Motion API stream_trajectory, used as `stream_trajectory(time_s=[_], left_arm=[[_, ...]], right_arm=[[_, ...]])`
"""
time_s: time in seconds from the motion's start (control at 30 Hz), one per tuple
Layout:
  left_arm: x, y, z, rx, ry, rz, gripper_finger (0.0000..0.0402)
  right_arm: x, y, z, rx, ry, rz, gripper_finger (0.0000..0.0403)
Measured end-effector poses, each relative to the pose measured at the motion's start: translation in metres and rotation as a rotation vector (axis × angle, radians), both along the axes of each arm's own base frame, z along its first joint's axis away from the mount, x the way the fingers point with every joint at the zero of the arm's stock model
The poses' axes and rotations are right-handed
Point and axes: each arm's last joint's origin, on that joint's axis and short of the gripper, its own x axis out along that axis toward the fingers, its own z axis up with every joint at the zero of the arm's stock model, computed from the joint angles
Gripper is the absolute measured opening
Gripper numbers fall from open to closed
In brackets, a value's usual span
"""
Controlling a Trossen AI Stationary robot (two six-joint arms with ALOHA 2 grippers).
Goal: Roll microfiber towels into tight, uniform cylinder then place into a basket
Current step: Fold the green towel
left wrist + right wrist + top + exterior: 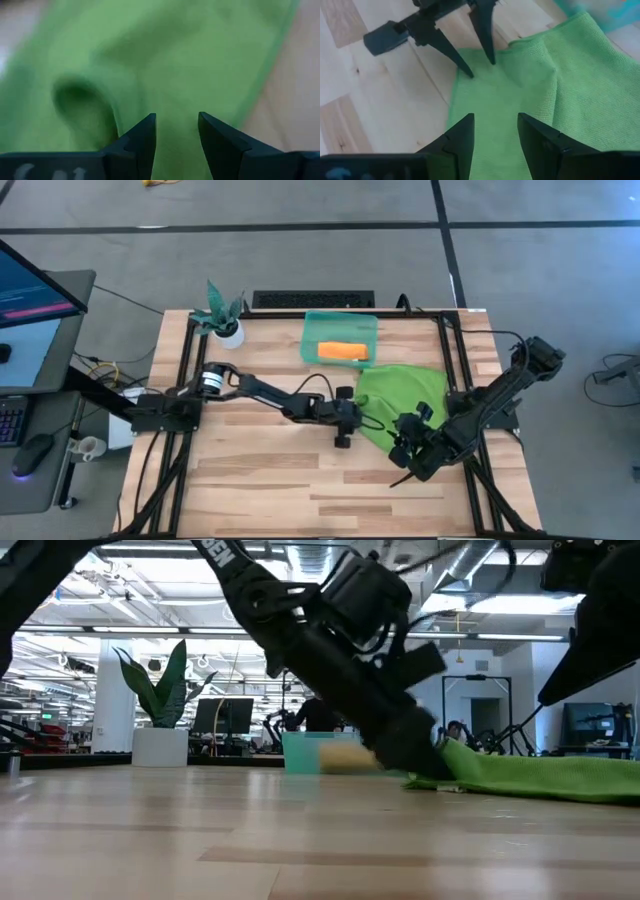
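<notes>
On the wooden worktop (250,480), the green towel (400,395) lies spread and slightly rumpled on the right half, its far edge just beside the teal basket (312,340), where the orange towel (342,352) already sits rolled. Both arms converge on the green cloth's near-left edge. The left gripper (350,418) reaches in from the left, tips planted at the cloth's left border, jaws parted with cloth under them but nothing visibly pinched. The right gripper (412,442) hovers at the near corner, jaws likewise spread over the fabric. The towel stretches away from both toward the basket, so any roll probably runs from this near edge toward the far side.
</notes>
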Motion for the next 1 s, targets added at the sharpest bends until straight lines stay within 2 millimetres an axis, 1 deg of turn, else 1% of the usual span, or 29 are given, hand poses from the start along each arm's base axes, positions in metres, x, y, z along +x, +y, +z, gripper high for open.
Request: stream_trajectory(time_s=[0.13,0.27,0.33,0.43,0.57,0.7,0.8,1.0], left_arm=[[-0.005,-0.005,-0.002,-0.059,0.076,0.041,0.0139],[-0.013,-0.019,-0.006,-0.138,0.161,0.064,0.0139],[-0.018,-0.031,-0.009,-0.197,0.219,0.063,0.0139],[-0.028,-0.055,-0.008,-0.253,0.281,0.051,0.0139],[-0.04,-0.087,-0.007,-0.276,0.322,0.042,0.0139],[-0.05,-0.117,-0.005,-0.305,0.326,0.033,0.0139],[-0.056,-0.132,-0.005,-0.274,0.303,0.065,0.0139],[-0.066,-0.148,-0.003,-0.264,0.287,0.097,0.0139]], right_arm=[[0.0,0.0,0.0,-0.002,0.002,-0.001,0.0173],[0.001,0.0,0.0,0.003,-0.003,-0.004,0.0173],[0.001,0.0,0.0,0.011,-0.008,-0.014,0.0173],[0.001,0.0,0.0,0.012,-0.009,-0.015,0.0173],[0.001,0.0,0.0,0.015,-0.013,-0.015,0.0173],[0.003,0.002,0.001,0.033,-0.031,-0.015,0.0173],[0.004,0.005,0.001,0.06,-0.055,-0.006,0.0173],[0.005,0.017,0.004,0.128,-0.125,0.031,0.0173]])
